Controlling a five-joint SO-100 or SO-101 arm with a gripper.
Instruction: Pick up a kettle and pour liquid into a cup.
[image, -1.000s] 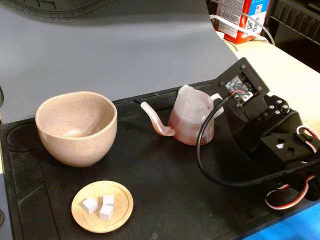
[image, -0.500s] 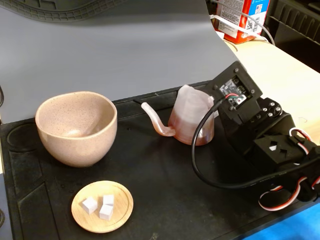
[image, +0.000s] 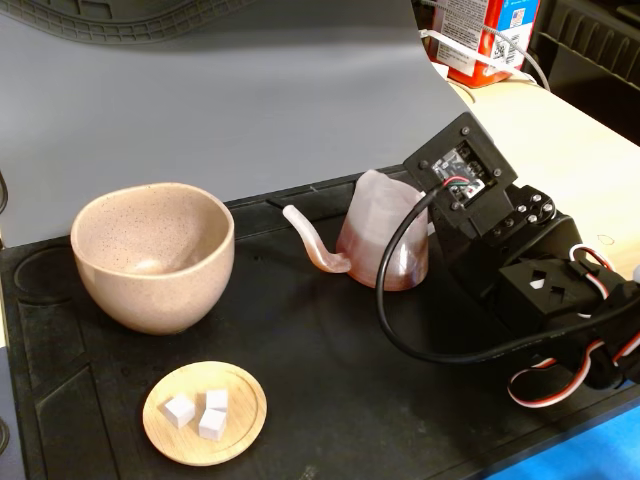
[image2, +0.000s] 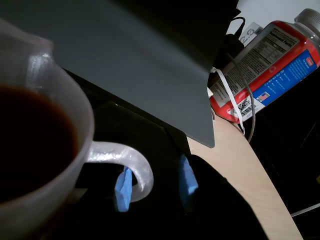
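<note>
The kettle (image: 380, 240) stands upright on the black mat (image: 320, 390), with its thin spout pointing left toward the cup (image: 152, 255). The cup is empty and about a spout's length away. In the wrist view the kettle (image2: 55, 100) fills the left side and holds dark liquid (image2: 30, 140). Its loop handle (image2: 142, 167) lies between my gripper's (image2: 155, 192) blue pads (image2: 187, 182). The left pad is close against the loop and the right pad stands apart from it. The jaws are open. In the fixed view my arm (image: 500, 250) sits just right of the kettle and hides the fingers.
A flat wooden dish (image: 165, 440) with three white cubes lies at the front of the mat. A grey board (image: 250, 90) stands behind. A red bottle (image: 490, 40) stands on the wooden table at the back right; it also shows in the wrist view (image2: 270, 70).
</note>
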